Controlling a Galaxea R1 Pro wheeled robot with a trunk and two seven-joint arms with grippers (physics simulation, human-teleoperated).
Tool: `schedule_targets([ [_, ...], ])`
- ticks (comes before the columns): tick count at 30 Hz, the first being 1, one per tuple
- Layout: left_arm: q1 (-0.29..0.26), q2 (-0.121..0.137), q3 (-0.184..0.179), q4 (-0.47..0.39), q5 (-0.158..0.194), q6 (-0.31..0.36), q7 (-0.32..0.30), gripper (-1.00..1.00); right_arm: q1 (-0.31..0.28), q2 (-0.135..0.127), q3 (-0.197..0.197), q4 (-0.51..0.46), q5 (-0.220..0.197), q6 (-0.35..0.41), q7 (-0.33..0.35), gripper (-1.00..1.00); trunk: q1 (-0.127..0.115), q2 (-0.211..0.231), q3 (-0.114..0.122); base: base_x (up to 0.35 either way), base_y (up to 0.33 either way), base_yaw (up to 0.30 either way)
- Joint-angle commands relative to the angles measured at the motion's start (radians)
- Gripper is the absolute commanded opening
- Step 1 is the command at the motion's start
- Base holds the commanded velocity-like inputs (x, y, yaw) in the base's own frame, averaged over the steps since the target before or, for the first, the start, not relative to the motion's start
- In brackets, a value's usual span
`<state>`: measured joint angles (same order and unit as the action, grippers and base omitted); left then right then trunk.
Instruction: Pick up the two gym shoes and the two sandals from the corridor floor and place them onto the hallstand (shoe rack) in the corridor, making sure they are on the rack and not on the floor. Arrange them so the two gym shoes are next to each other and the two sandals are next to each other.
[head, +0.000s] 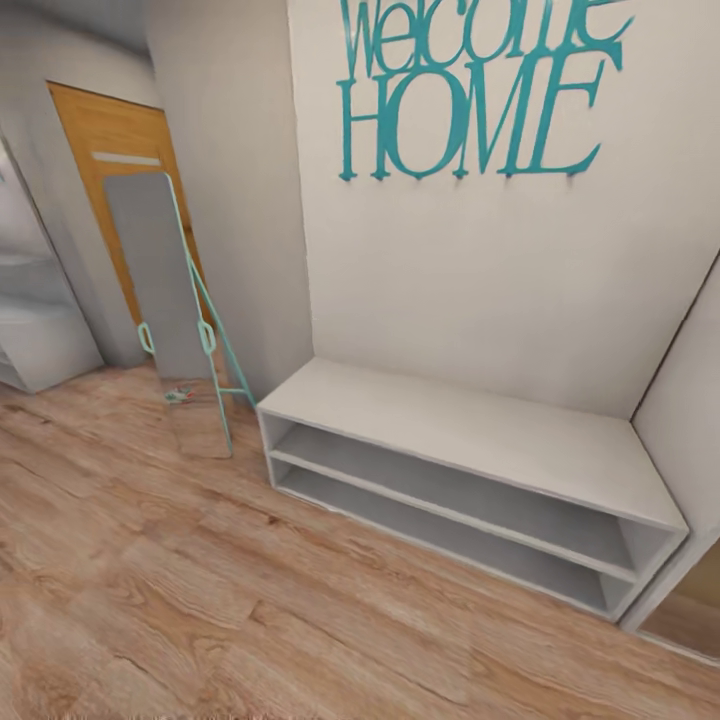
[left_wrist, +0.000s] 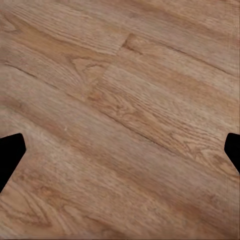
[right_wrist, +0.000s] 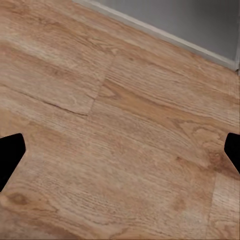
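Both grippers hang over bare corridor floor (left_wrist: 120, 100), jaws spread wide and carrying nothing, the left gripper (left_wrist: 120, 150) and right gripper (right_wrist: 120, 150) apparently kept ready while the robot travels. Ahead, the hallstand (head: 450, 425) stands against the wall with vacant shelves. Left of it, a leaning mirror (head: 165, 285) reflects what may be a gym shoe (head: 178, 396).

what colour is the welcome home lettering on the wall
Teal, seen best in the head view: the lettering on the pale wall.
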<state>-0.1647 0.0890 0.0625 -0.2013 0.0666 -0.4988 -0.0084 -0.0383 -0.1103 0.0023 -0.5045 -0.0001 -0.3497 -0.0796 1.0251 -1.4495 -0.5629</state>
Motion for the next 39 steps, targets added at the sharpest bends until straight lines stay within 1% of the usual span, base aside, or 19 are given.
schedule_targets([
  [1, -0.001, 0.0, -0.001, 0.001, 0.007, -0.003, -0.001, 1.0, 0.0, 0.0, 0.001, 0.0, 0.0, -0.003, -0.003, 1.0, 0.0, -0.001, -0.002, 0.03, 0.3, 0.269],
  [5, -0.001, 0.0, -0.001, 0.004, 0.006, -0.003, -0.001, 1.0, 0.0, 0.0, 0.001, 0.0, 0.001, -0.003, -0.003, 1.0, 0.0, -0.001, -0.005, 0.076, 0.27, 0.269],
  [10, -0.001, 0.0, -0.002, 0.005, 0.005, -0.003, -0.001, 1.0, 0.0, 0.0, 0.001, 0.0, 0.002, -0.003, -0.003, 1.0, 0.0, -0.001, -0.009, 0.041, 0.096, 0.269],
  [39, -0.002, 0.0, -0.003, 0.005, 0.005, -0.002, -0.001, 1.0, 0.0, 0.0, 0.004, 0.0, 0.005, -0.003, -0.002, 1.0, 0.0, -0.001, -0.032, 0.003, 0.006, 0.268],
])
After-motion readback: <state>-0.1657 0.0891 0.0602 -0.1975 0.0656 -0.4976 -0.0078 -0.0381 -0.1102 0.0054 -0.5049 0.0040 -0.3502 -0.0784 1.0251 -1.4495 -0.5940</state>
